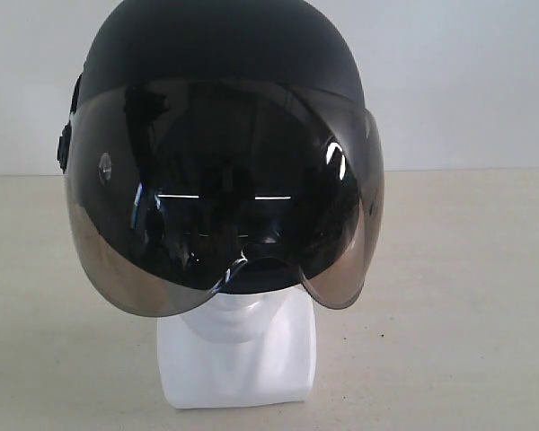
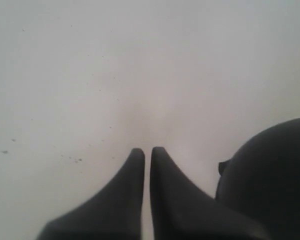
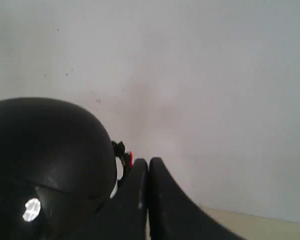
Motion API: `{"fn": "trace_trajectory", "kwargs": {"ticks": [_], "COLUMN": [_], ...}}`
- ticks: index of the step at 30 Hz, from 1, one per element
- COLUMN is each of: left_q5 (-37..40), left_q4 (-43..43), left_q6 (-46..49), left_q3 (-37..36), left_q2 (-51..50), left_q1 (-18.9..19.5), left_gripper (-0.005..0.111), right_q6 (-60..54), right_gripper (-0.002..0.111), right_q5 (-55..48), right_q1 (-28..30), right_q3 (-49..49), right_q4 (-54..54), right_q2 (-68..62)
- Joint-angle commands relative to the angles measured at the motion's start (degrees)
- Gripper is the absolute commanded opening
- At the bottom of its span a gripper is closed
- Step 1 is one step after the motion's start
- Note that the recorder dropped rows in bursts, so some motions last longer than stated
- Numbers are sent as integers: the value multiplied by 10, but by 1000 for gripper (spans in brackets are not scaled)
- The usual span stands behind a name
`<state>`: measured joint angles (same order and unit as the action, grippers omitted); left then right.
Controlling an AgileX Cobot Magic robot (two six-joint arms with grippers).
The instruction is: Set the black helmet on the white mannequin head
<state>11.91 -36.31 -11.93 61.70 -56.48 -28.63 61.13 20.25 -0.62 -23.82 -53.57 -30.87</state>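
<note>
The black helmet [image 1: 220, 54] sits on the white mannequin head [image 1: 238, 346], its smoky visor [image 1: 225, 202] covering the face so only chin and blocky neck base show. No gripper appears in the exterior view. In the left wrist view my left gripper [image 2: 147, 151] is shut, empty, with the helmet's shell [image 2: 270, 175] off to one side, apart from the fingers. In the right wrist view my right gripper [image 3: 148, 162] is shut and empty beside the helmet's shell [image 3: 45, 145]; a strap buckle with a red tab [image 3: 127, 157] shows just by the fingertips.
The pale tabletop [image 1: 449, 296] stretches around the mannequin's base, with a plain white wall [image 1: 467, 81] behind. Both wrist views look mostly onto blank light surface.
</note>
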Motion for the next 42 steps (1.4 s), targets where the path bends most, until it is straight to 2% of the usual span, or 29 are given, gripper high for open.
{"fn": "trace_trajectory", "kwargs": {"ticks": [1,3,5,8,11,13,16,20,23,26,28,29,30,35,38,40,42], "left_q5": [133,167,131,98,166,172,171,214,277,372,501,543,572,581,581,578,536], "left_q4": [-1,39,152,413,624,698,749,803,908,1114,1254,1289,1308,1281,1275,1239,1195], "left_q6": [9,28,113,337,577,669,717,753,826,939,1044,1072,1085,1078,1084,1074,1042], "left_q3": [93,148,185,221,244,244,244,241,241,241,241,241,244,248,254,268,284], "left_q2": [-25,-53,-71,-101,-140,-161,-179,-182,-192,-222,-255,-273,-290,-331,-334,-335,-335], "left_q1": [1,1,1,1,1,1,15,100,194,284,320,327,329,307,282,257,232], "left_gripper": [4,4,4,4,4,4,4,4,4,4,4,4,4,4,4,4,4], "right_q6": [50,80,144,273,411,427,433,439,451,464,467,475,483,497,496,493,490], "right_gripper": [0,0,0,0,0,0,0,0,0,0,0,0,0,0,0,0,0], "right_q5": [23,44,66,76,127,186,253,282,291,319,336,339,342,392,365,353,343], "right_q1": [0,0,0,0,0,0,0,0,0,0,0,0,0,-14,-55,-83,-111], "right_q3": [-7,-24,-58,-131,-210,-255,-314,-374,-401,-418,-426,-429,-429,-431,-435,-446,-467], "right_q4": [-68,-116,-189,-330,-464,-464,-464,-464,-464,-464,-464,-464,-464,-464,-464,-464,-464], "right_q2": [-53,-79,-100,-124,-145,-165,-197,-232,-246,-263,-273,-278,-283,-325,-347,-365,-385]}}
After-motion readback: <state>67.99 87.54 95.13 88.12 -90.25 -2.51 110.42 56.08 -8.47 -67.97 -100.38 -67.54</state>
